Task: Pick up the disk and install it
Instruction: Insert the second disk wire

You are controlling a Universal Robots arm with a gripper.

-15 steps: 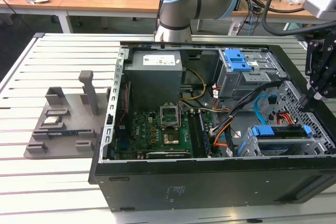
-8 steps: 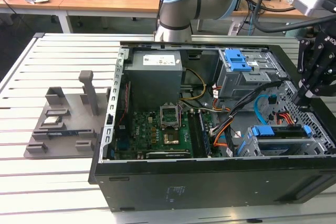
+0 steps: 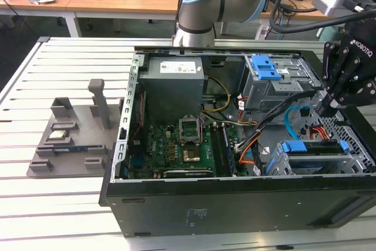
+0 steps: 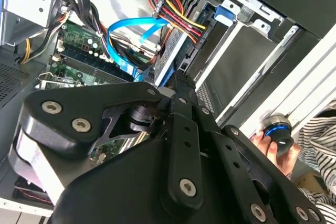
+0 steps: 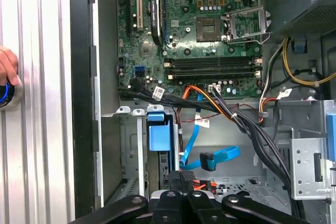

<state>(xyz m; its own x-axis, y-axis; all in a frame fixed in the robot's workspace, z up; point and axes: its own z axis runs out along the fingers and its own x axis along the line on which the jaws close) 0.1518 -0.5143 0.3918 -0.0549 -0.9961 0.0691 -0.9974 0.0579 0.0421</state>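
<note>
One disk, one gripper, one open computer case – disk sits in the lower drive cage.

The disk (image 3: pixel 315 147) stands on edge in the cage at the case's (image 3: pixel 235 204) corner, on the exterior view's right, its blue carrier showing at both ends. The gripper (image 3: pixel 327 109) hangs just above it, apart from it; in the first wrist view the fingers (image 5: pixel 169 199) look drawn close together with nothing seen between them. Judged: the drive is stiff, fairly heavy for its bulk and shock-sensitive, with a slick metal face; best taken by the plastic carrier edges, not the label side. Also counted: one blue latch (image 3: pixel 267 66) on the upper cage, one loose blue data cable (image 5: pixel 211 159), one grey fixture tray (image 3: pixel 70 140), and one person's hand (image 4: pixel 269 145) on a knob.
</note>
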